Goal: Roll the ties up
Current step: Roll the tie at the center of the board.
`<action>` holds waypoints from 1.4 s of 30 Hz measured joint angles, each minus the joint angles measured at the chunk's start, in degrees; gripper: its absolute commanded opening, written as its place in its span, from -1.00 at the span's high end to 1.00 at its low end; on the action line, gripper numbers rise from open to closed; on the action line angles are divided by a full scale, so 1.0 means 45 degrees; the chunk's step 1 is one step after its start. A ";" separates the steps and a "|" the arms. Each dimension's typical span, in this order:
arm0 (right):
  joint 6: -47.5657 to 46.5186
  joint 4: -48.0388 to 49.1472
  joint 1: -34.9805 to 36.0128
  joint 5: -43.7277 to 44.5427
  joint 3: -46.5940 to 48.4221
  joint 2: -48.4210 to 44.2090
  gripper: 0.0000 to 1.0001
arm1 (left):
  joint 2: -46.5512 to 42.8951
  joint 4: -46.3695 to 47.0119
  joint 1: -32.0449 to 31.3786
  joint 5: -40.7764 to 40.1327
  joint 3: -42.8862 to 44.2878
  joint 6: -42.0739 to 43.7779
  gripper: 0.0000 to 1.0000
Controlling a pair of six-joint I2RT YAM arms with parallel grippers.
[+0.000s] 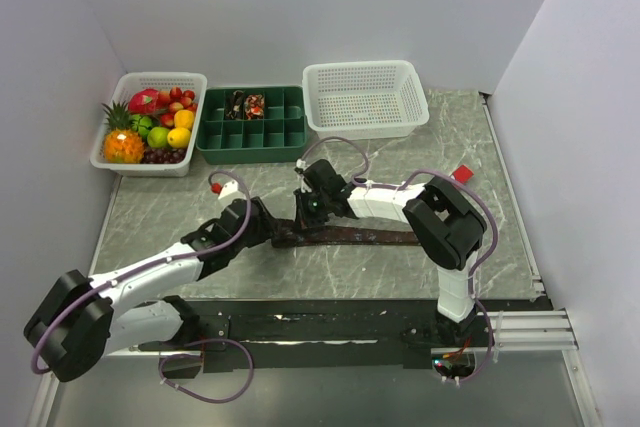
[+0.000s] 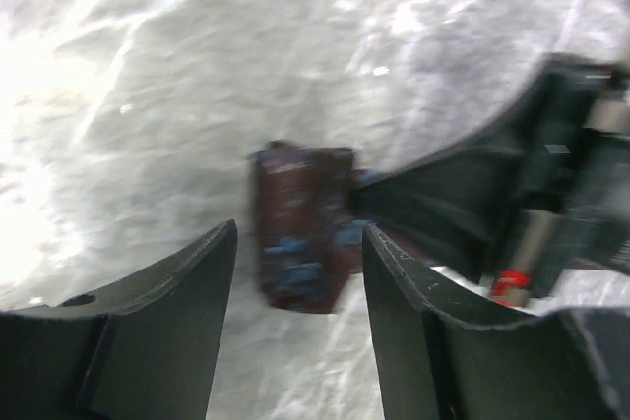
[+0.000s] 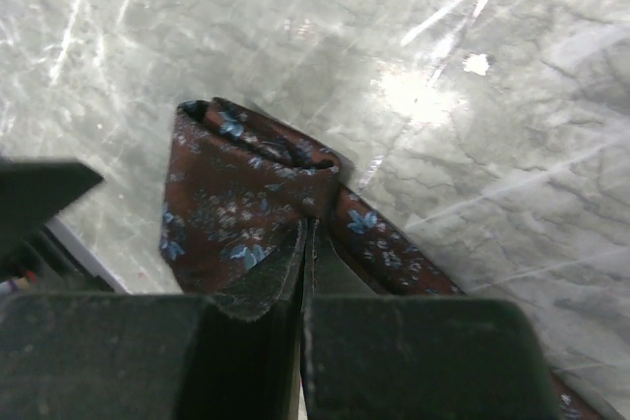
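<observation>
1 tie, R tool closed on it, L tool open, empty.

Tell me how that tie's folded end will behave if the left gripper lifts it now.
Likely floppy: the tie drapes in soft folds, so its loose length would probably sag and trail. The fold may spring open unless the right gripper, shut on it, holds it down.
</observation>
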 measured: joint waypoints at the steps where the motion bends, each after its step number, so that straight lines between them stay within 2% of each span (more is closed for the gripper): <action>1: -0.0034 -0.0063 0.0005 0.0112 0.0005 0.0005 1.00 | -0.0058 0.0005 0.0238 0.0248 -0.0170 -0.0019 -0.17; 7: -0.0131 -0.0340 0.0015 0.0529 0.0005 0.0005 1.00 | -0.0010 0.0515 0.1112 0.1651 -0.1481 -0.0257 -0.10; 15: -0.0228 -0.0427 0.0092 0.0685 0.0063 0.0005 1.00 | 0.0126 0.3429 0.1617 0.3143 -0.2905 -0.0534 -0.11; 25: -0.0282 -0.0797 0.0180 0.0860 0.0253 0.0005 1.00 | -0.0583 0.4653 0.1651 0.3478 -0.3235 -0.0627 -0.12; 34: -0.0277 -0.1302 0.0209 0.0869 0.0437 0.0010 1.00 | 0.1341 0.5246 0.1676 0.3599 -0.2905 -0.0665 -0.10; 42: -0.0282 -0.1506 0.0219 0.0845 0.0690 0.0185 1.00 | 0.1734 0.6523 0.1690 0.4027 -0.3259 -0.0680 -0.07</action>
